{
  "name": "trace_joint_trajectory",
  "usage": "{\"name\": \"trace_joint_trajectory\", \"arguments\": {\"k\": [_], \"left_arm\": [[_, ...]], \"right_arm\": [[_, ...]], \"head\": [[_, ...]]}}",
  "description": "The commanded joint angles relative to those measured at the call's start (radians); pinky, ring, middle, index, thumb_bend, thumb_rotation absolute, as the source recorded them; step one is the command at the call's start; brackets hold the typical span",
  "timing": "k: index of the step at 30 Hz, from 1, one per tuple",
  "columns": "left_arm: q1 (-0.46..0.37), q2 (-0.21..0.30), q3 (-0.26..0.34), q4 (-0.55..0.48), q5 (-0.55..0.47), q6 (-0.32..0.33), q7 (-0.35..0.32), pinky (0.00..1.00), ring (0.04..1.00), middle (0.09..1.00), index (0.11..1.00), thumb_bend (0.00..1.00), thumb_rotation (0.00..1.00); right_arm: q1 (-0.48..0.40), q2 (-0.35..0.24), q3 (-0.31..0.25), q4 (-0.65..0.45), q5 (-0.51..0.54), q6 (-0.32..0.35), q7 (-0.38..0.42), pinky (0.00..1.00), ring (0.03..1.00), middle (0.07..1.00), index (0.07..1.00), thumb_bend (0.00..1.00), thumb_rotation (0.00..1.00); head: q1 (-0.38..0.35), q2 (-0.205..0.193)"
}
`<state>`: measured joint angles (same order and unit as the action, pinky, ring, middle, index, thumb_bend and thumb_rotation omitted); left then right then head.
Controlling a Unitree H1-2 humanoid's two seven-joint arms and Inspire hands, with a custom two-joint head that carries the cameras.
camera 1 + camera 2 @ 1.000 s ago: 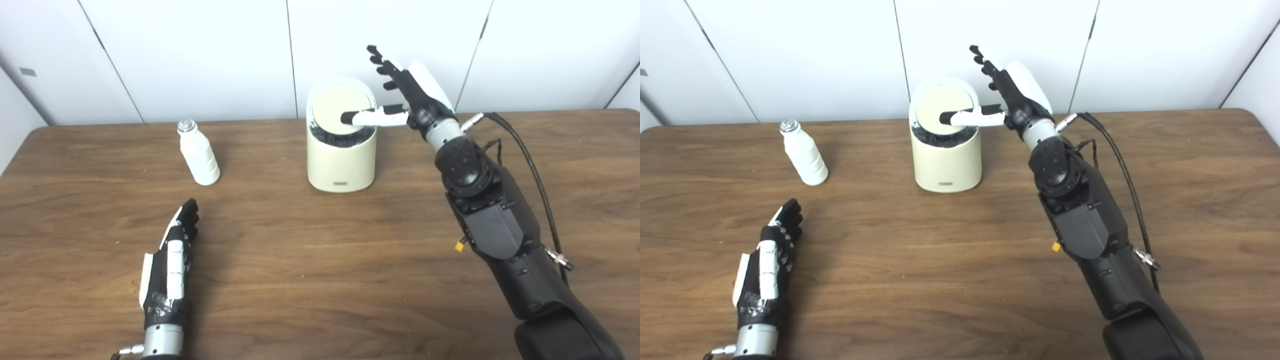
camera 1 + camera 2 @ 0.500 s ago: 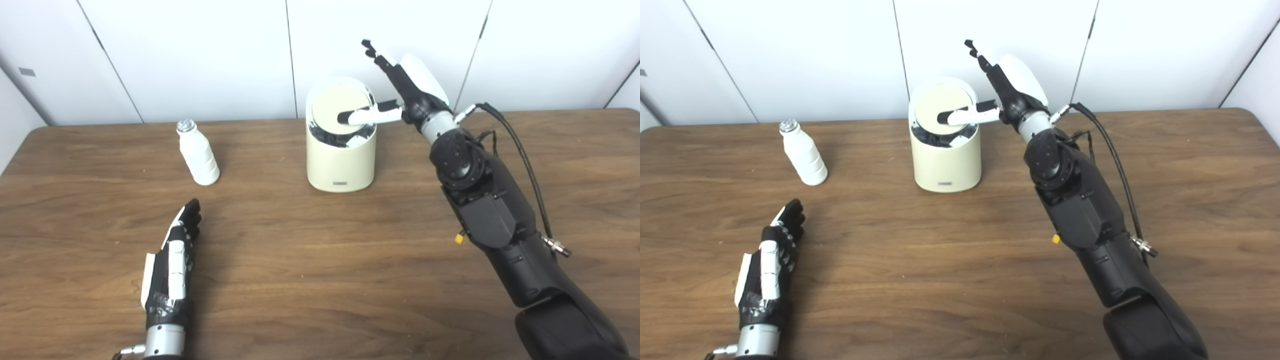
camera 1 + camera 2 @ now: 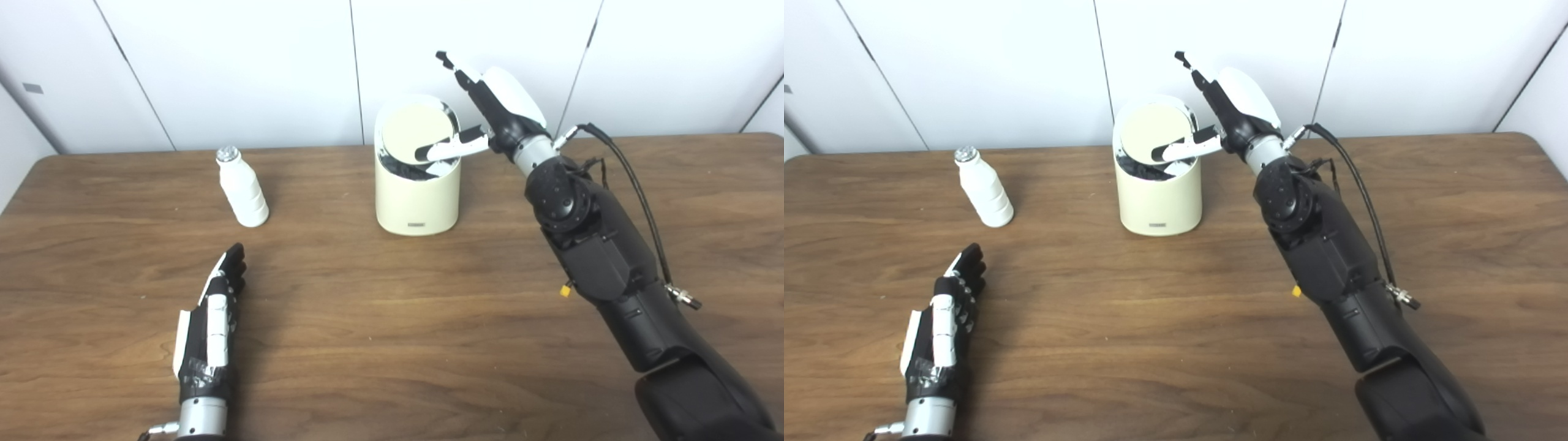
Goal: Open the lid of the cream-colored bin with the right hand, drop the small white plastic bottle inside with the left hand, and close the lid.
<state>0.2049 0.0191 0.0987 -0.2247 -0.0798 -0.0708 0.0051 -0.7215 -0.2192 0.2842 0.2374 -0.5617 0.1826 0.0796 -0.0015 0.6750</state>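
- While the lid (image 3: 416, 125) is still down on the cream-colored bin (image 3: 418, 196), the right hand (image 3: 499, 113) rests its thumb on top, near the front edge.
- Left hand (image 3: 211, 318) is held on edge above the tabletop (image 3: 392, 318), fingers straight, empty.
- Small white plastic bottle (image 3: 242, 188) stands left of the bin, well apart.

Lab-like room: bare white wall panels (image 3: 245, 67), wooden table (image 3: 392, 318).
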Motion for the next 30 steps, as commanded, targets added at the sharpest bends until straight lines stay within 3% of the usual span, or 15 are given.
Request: {"name": "trace_joint_trajectory", "arguments": {"k": [1,9,20,25,28,30], "left_arm": [[0.017,-0.009,-0.005,-0.021,0.003,-0.028,0.003,0.99,0.963,0.951,0.923,0.56,0.97],[0.015,-0.009,-0.006,-0.011,0.004,-0.048,0.002,0.99,0.968,0.950,0.919,0.57,0.97],[0.017,-0.018,-0.009,-0.010,-0.003,-0.065,0.003,1.00,0.964,0.952,0.928,0.57,0.96],[0.017,-0.017,-0.009,-0.010,-0.002,-0.064,0.004,1.00,0.965,0.950,0.929,0.58,0.95],[0.019,-0.019,-0.009,-0.013,-0.004,-0.059,0.005,1.00,0.965,0.948,0.928,0.59,0.95],[0.019,-0.020,-0.008,-0.013,-0.010,-0.058,0.004,0.99,0.959,0.946,0.927,0.58,0.94]], "right_arm": [[-0.054,-0.012,0.002,-0.008,-0.026,-0.034,-0.021,0.99,0.952,0.952,0.973,0.86,0.30],[-0.046,-0.020,0.025,-0.009,-0.080,-0.078,-0.060,1.00,0.964,0.941,0.962,0.89,0.24],[-0.045,-0.033,0.033,-0.025,-0.115,-0.086,-0.059,1.00,0.981,0.940,0.964,0.93,0.11],[-0.031,-0.011,-0.010,-0.036,-0.055,-0.075,-0.058,0.97,0.943,0.927,0.947,0.91,0.15],[-0.020,0.005,-0.052,-0.078,-0.004,-0.039,-0.039,0.92,0.928,0.928,0.950,0.87,0.29],[-0.011,0.017,-0.084,-0.112,0.030,-0.002,-0.025,0.85,0.911,0.923,0.945,0.84,0.33]], "head": [[0.001,0.002],[0.000,0.003],[0.005,0.004],[0.005,0.004],[0.005,0.003],[0.003,0.003]]}}
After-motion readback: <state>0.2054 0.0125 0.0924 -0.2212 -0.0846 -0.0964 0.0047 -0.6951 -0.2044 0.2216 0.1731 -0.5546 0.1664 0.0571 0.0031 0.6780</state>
